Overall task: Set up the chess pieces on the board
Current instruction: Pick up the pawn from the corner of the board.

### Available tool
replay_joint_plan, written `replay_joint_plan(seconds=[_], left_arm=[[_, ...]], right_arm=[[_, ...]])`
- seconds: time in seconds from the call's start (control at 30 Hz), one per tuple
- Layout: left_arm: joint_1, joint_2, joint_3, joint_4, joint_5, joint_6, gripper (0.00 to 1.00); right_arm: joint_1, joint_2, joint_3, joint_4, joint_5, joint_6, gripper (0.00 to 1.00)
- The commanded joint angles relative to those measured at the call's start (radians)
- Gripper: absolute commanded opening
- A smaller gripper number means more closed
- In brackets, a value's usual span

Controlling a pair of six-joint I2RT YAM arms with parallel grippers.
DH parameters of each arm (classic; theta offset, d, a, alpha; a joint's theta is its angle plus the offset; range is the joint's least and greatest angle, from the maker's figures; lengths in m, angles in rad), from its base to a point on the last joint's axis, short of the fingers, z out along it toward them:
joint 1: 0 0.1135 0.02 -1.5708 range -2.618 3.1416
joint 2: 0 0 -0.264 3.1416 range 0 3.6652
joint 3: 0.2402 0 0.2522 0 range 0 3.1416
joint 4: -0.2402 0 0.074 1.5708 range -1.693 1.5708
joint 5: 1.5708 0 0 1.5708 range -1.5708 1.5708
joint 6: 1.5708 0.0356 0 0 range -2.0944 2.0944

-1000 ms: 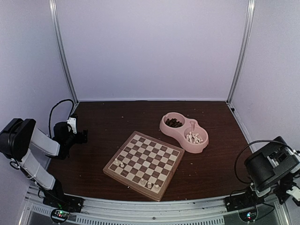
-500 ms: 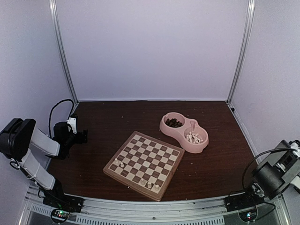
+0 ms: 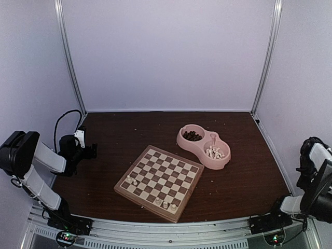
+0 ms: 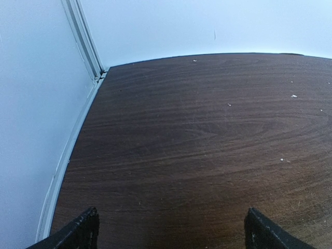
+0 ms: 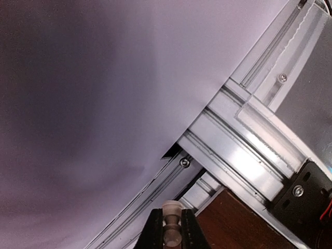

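Note:
The board [image 3: 146,204] lies at the table's middle, turned at an angle. Several cream chess pieces [image 3: 165,204] stand along its near edge and two [image 3: 132,180] at its left corner. More cream pieces [image 3: 213,152] lie in the right compartment of the pink bowl. My right gripper [image 5: 172,228] is shut on one cream chess piece [image 5: 171,213], held off the table's right side and facing the wall and frame. My left gripper [image 4: 171,228] stands open above bare table at the far left, nothing between its fingers [image 4: 78,233].
The pink double bowl [image 3: 182,143] sits behind and right of the board, with dark pieces [image 3: 192,136] in its left compartment. Aluminium frame rails [image 5: 244,150] and white walls close in the table. The right arm [image 3: 316,181] is at the right edge.
The right arm has swung outward and upward toward the right wall, still holding the piece. The left arm and the pieces on the board have not moved.

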Motion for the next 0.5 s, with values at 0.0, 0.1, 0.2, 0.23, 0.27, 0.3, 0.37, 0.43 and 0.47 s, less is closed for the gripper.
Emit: replay_joint_plan(seconds=[0.0,0.1,0.2,0.23,0.27,0.3,0.37,0.43,0.47], left_arm=[[0.009,0.003,0.011,0.032,0.002,0.006,0.98],[0.009,0.004,0.010,0.032,0.002,0.007,0.98],[0.009,0.003,0.011,0.033,0.002,0.007,0.98],[0.009,0.003,0.010,0.032,0.002,0.006,0.98],[0.009,0.003,0.010,0.032,0.001,0.007,0.98],[0.009,0.003,0.010,0.033,0.001,0.007,0.98],[0.009,0.003,0.010,0.034,0.002,0.006,0.98],[0.009,0.003,0.011,0.033,0.001,0.007,0.98],[0.009,0.004,0.010,0.032,0.001,0.007,0.98]], right_arm=[[0.105,0.057,0.060,-0.124,0.095,0.172,0.00],[0.201,0.091,0.090,-0.179,0.128,0.265,0.00],[0.270,0.114,0.109,-0.190,0.131,0.315,0.00],[0.290,0.124,0.118,-0.192,0.125,0.320,0.00],[0.307,0.136,0.127,-0.192,0.120,0.322,0.00],[0.324,0.148,0.138,-0.195,0.115,0.322,0.00],[0.362,0.183,0.168,-0.215,0.116,0.347,0.00],[0.413,0.205,0.195,-0.242,0.135,0.394,0.00],[0.437,0.215,0.206,-0.249,0.148,0.413,0.00]])
